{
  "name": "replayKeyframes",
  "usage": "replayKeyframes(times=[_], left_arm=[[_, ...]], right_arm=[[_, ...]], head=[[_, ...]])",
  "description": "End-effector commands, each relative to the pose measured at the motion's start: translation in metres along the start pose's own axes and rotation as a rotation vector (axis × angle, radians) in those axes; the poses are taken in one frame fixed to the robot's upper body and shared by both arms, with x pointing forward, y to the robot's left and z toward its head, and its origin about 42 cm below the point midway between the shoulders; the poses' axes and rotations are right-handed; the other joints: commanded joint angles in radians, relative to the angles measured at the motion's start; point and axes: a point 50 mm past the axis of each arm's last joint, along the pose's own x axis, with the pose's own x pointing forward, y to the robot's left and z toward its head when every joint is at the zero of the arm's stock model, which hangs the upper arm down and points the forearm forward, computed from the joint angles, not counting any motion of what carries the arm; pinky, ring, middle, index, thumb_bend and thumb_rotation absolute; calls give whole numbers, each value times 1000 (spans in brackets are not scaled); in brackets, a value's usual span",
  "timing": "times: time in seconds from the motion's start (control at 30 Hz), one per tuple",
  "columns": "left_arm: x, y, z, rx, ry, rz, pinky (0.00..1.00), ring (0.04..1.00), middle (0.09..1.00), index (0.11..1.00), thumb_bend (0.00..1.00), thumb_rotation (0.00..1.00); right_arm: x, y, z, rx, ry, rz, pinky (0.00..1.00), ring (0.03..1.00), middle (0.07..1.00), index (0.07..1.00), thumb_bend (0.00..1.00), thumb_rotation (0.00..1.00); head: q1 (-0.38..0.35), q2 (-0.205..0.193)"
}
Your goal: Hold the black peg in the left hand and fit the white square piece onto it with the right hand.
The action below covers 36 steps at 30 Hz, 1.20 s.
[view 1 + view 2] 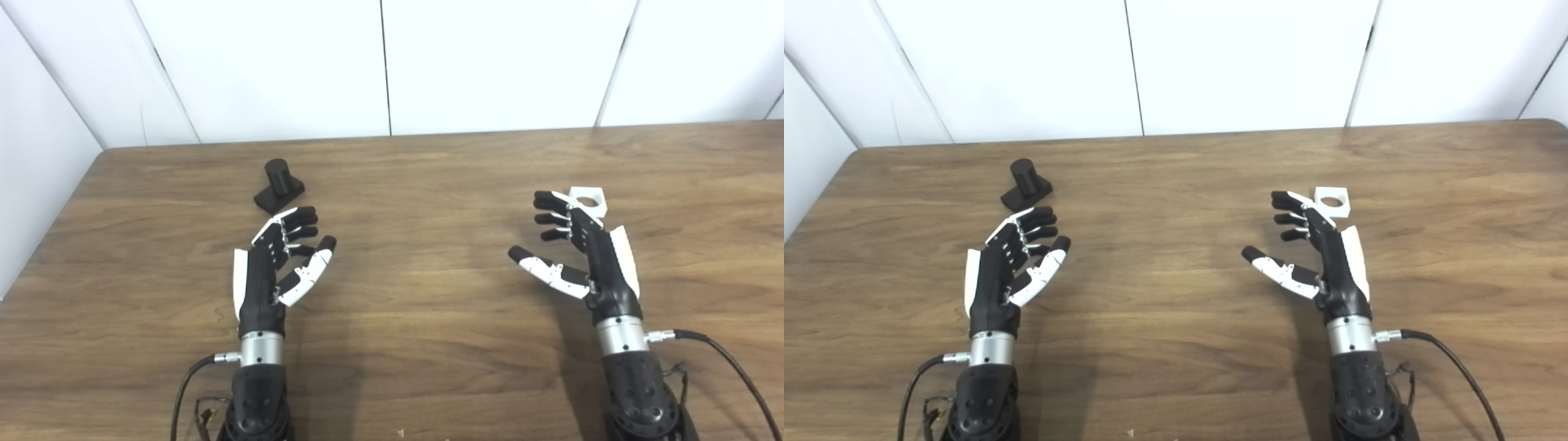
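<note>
Resting apart, left hand (275, 260) open near black peg (278, 185); right hand (579, 251) open beside white square piece (589, 200)

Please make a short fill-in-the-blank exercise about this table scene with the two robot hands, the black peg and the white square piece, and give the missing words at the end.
1. The black peg stands on the table, just beyond the ____ hand.
2. The white square piece has a round ____ in its middle.
3. The left hand and the right hand are both ____ and hold nothing.

Missing words: left; hole; open
</note>
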Motion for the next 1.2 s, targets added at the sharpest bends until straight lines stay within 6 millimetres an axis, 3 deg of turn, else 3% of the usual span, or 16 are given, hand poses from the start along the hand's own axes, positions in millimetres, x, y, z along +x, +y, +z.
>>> replayKeyframes(times=[0.0,0.43,0.5,0.63,0.83,1.07,1.17], left_arm=[[13,-1,16,7,-93,2,528,665,706,676,534,213],[12,0,16,8,-89,0,542,675,708,675,539,226],[12,-1,16,11,-87,0,545,677,709,676,539,225],[12,-8,16,-2,-83,-5,547,679,710,677,535,208],[11,-19,15,-17,-83,-21,597,703,714,682,578,272],[13,-19,17,-9,-80,-5,576,694,712,682,589,271],[16,-15,20,33,-78,27,635,749,760,724,611,326]], right_arm=[[11,-5,4,-23,-60,-15,606,713,762,764,691,281],[10,-5,3,-16,-63,-17,595,705,752,755,687,259],[10,-5,3,-17,-59,-17,595,705,755,759,687,263],[9,-11,1,-14,-46,-17,599,713,765,758,687,274],[10,-22,-6,-3,-60,-19,599,706,767,762,682,245],[10,-26,-7,1,-57,-20,605,712,783,771,685,224],[10,-25,-7,-6,-60,-21,587,700,783,767,687,230]], head=[[0,1],[7,4],[20,4],[131,0],[227,-5],[220,-6],[219,-7]])
